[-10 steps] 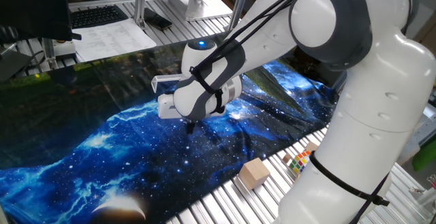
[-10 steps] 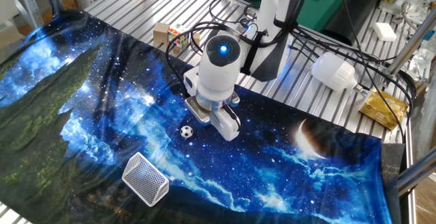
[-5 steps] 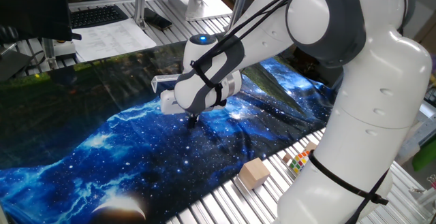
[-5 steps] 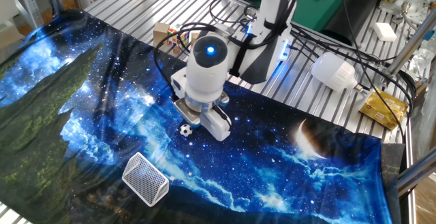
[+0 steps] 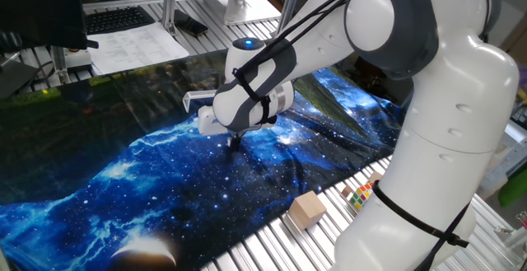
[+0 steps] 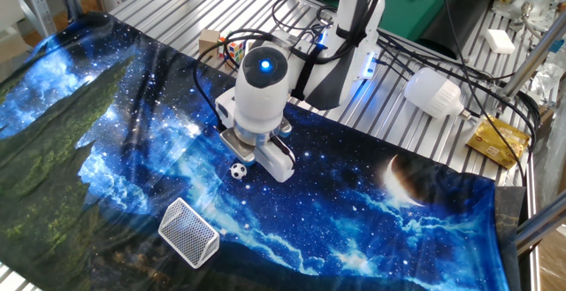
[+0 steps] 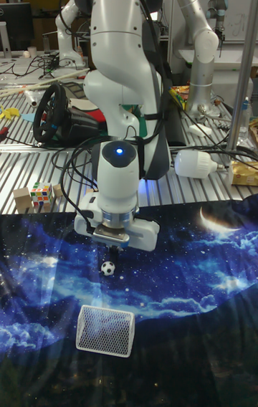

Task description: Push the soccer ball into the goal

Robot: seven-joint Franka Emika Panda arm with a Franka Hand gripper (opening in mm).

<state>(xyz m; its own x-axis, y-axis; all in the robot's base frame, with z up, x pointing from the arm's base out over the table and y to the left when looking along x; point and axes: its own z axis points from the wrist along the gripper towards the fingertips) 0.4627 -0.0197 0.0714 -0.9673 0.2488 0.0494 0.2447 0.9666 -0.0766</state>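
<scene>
We had the end effector (image 7: 102, 259) low just beside the ball (image 6: 238, 171), jaws shut, so we judged a slow, straight nudge toward the goal (image 6: 188, 233) best.

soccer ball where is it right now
In the other fixed view the ball sits on the starry cloth, just below the gripper, with the goal nearer the camera.
</scene>
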